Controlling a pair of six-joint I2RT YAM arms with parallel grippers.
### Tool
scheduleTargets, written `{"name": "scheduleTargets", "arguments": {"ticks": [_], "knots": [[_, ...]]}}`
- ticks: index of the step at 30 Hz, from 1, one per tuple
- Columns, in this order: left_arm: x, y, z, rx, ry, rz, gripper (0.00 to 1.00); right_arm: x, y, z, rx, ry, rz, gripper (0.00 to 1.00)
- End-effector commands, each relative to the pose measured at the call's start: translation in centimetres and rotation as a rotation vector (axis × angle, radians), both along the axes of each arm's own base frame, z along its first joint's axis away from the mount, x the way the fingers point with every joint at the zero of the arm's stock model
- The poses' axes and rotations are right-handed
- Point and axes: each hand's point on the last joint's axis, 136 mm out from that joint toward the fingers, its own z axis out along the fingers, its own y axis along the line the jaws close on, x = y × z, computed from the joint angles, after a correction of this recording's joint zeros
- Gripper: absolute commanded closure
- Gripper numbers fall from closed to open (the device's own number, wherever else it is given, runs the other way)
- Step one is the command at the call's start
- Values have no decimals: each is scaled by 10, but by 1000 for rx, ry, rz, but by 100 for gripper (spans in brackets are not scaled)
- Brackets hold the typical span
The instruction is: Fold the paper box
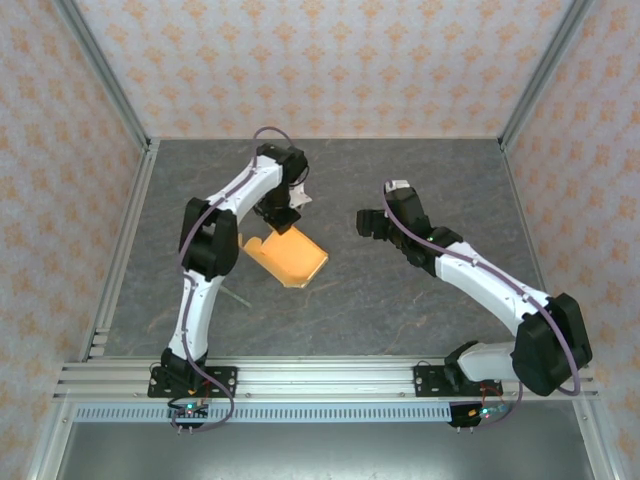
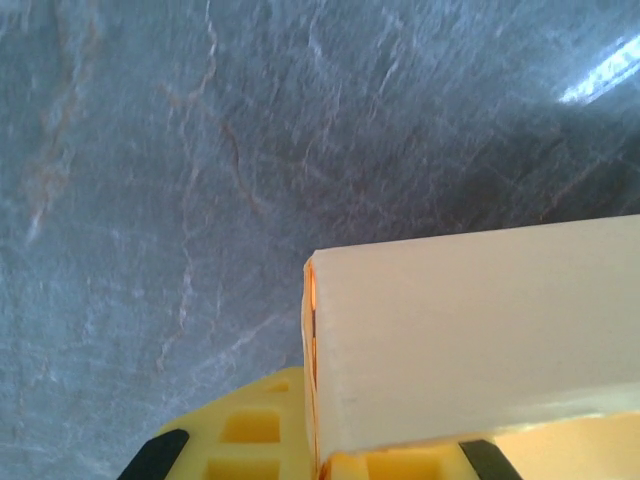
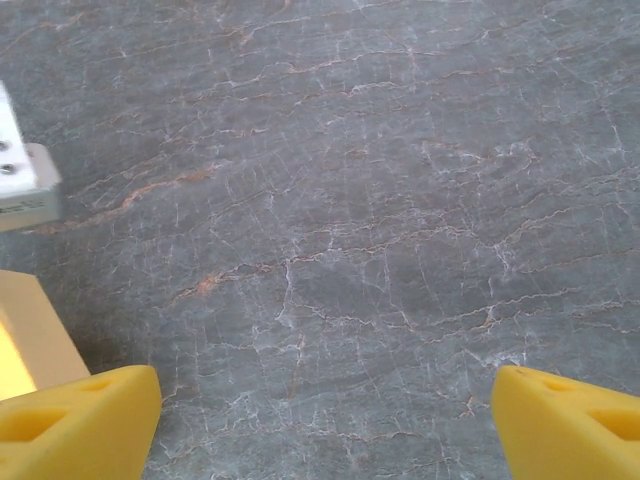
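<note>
Pinching the far edge of the paper box (image 1: 292,260) between the left fingers (image 1: 281,220), shut tight on the orange-yellow board, just left of the middle of the grey stone-patterned surface (image 1: 420,190). Tilting the sheet down from that grip, apparently with its near edge resting on the surface, though hard to confirm from above. Showing the paper box (image 2: 470,340) from the left wrist as a pale, washed-out panel wedged against the yellow left fingers (image 2: 250,435). Spreading the right fingers (image 1: 367,222) wide and carrying nothing, hovering over bare surface well apart from the box. Lying to the left of those open fingers, glimpsed as a yellowish corner of the paper box (image 3: 35,320) at the left rim of the right wrist view. Running its long axis roughly on a diagonal, from far left toward near right, pointing one corner at the right arm's side. Standing nearer by far: the left arm, already in contact. Most likely calling next for a leftward reach by the right arm to take the free corner and work a fold.
</note>
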Motion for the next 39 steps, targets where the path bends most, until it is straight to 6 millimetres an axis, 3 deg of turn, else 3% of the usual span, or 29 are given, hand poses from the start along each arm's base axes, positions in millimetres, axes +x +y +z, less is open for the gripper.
{"name": "scheduleTargets", "arguments": {"ticks": [1, 10, 15, 21, 28, 34, 37, 39], "knots": [[-11, 11, 1, 107, 89, -66, 100, -3, -15, 2, -22, -12, -55, 14], [13, -26, -15, 124, 57, -146, 91, -8, -27, -6, -64, -5, -88, 14], [15, -43, -14, 63, 34, -157, 76, -11, -31, -9, -69, -5, -95, 14], [22, -51, 5, 7, -31, -164, 54, -14, -23, -12, -33, 12, -64, 14], [35, -70, 46, -116, -164, -165, 40, -22, 4, -34, 68, 112, 29, 16], [58, -80, 113, -245, -389, -87, 37, -21, 44, -59, 140, 243, 135, 24], [70, -67, 150, -322, -513, 72, 42, -18, 58, -74, 143, 319, 164, 32], [74, -44, 168, -364, -592, 218, 44, -16, 60, -81, 121, 345, 167, 36]]}}
